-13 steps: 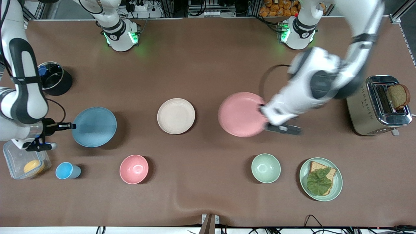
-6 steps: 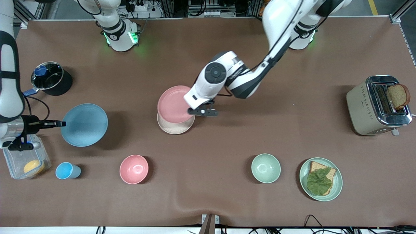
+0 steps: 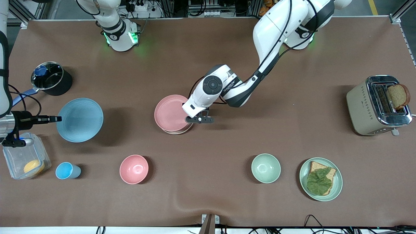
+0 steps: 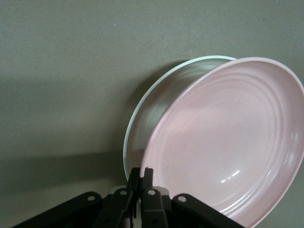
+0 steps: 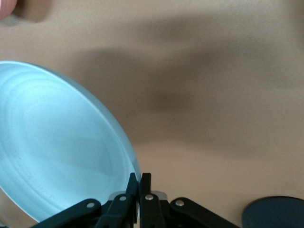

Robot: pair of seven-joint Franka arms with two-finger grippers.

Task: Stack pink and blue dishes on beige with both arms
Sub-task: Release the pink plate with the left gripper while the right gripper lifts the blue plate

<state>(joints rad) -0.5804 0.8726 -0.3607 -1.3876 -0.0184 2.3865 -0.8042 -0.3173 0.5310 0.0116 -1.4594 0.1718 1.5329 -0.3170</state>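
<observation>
Pink plate (image 3: 170,112), pinched by left gripper (image 3: 194,119), overlaps beige plate (image 3: 177,131) (right gripper (image 3: 55,119) clamps raised blue plate (image 3: 80,120)).

Robot lab; aluminium framing (image 3: 399,16)

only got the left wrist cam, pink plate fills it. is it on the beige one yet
Observer: Front view shows the pink plate over the beige plate, only a sliver of beige showing; the left gripper grips its rim.
Operator: where's the blue one
Observer: The right gripper holds the blue plate by its rim, over the right arm's end of the table.
Operator: anything near the stack
Observer: A pink bowl sits nearer the front camera.
</observation>
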